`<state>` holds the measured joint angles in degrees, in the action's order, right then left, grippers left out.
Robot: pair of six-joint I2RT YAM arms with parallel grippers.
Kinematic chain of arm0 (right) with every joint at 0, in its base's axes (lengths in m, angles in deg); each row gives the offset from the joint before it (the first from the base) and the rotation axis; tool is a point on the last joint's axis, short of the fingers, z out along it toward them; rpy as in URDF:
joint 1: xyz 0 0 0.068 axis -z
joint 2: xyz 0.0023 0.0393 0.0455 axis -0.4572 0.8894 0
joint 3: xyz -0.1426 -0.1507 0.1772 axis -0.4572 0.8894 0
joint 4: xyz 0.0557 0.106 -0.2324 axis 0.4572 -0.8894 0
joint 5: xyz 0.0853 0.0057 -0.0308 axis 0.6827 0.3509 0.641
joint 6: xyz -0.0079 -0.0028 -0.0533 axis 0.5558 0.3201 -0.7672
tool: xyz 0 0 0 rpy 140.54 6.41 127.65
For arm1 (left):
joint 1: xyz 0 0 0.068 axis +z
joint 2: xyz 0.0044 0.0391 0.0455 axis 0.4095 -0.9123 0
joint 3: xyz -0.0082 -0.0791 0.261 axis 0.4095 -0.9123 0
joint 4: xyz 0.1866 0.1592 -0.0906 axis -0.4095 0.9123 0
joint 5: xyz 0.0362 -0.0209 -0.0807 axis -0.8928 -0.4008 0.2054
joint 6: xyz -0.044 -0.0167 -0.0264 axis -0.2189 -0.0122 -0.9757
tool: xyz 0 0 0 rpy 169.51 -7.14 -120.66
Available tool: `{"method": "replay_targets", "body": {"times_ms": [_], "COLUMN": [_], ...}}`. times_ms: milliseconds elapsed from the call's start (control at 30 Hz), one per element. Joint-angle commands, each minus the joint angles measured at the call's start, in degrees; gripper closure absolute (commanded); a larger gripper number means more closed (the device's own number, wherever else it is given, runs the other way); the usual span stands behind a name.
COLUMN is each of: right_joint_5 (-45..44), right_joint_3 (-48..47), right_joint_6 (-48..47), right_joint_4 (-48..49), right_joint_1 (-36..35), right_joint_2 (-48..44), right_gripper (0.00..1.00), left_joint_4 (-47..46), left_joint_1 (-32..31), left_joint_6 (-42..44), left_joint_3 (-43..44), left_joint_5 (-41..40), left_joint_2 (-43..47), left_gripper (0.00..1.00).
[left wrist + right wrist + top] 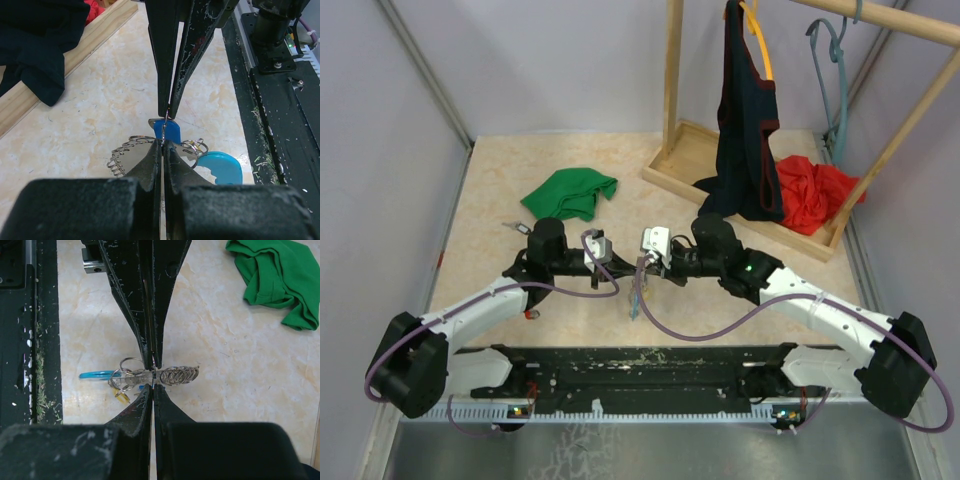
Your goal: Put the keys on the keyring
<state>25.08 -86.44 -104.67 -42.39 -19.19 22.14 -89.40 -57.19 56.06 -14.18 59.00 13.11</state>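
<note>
From above, the two arms meet nose to nose over the middle of the tabletop (pixel 500 200). The left pincer (pixel 619 264) and right pincer (pixel 639 261) are almost touching, and a strand of the keyring (pixel 638 292) hangs down between them, so the bundle looks lifted off the surface. A green cloth (pixel 570 193) lies well apart behind them. In the left wrist view, the left pincer (pixel 162 148) is pressed together on the chain coil of the keyring (pixel 125 155). Opposite it, the right pincer (pixel 167 113) is also pressed together, its tips at the top edge of a blue key (pixel 169 131), seemingly nipping a thin wire loop there. Small rings (pixel 196 146) and the light blue band (pixel 223 168) sit just beside them. In the right wrist view, the right pincer (pixel 152 388) and left pincer (pixel 152 360) close in from opposite sides on the middle of the keyring (pixel 180 375). A yellow key (pixel 121 395) and the light blue band (pixel 95 375) hang to one side. Exactly which link each pincer pinches is too fine to tell. The step in hand appears to be the threading itself, with both arms holding the loop taut. The next move probably calls for a small, slow slide or twist of one pincer against the other, with neither grip letting go.
</note>
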Motion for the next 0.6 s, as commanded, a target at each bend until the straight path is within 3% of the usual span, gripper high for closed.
{"method": "replay_targets", "body": {"times_ms": [0, 567], "right_joint_5": [0.1, -0.5], "right_joint_3": [-2.9, -2.8], "right_joint_6": [0.6, 0.7], "right_joint_4": [2.4, 0.9], "right_joint_1": [-0.5, -0.5], "right_joint_2": [0.2, -1.0], "right_gripper": [1.0, 1.0], "left_joint_4": [-2.3, -2.3], "left_joint_1": [-0.3, -0.3], "left_joint_6": [0.4, 1.0], "left_joint_3": [0.4, -0.2], "left_joint_5": [1.9, 0.3], "left_joint_2": [1.2, 1.6], "left_gripper": [1.0, 1.0]}}
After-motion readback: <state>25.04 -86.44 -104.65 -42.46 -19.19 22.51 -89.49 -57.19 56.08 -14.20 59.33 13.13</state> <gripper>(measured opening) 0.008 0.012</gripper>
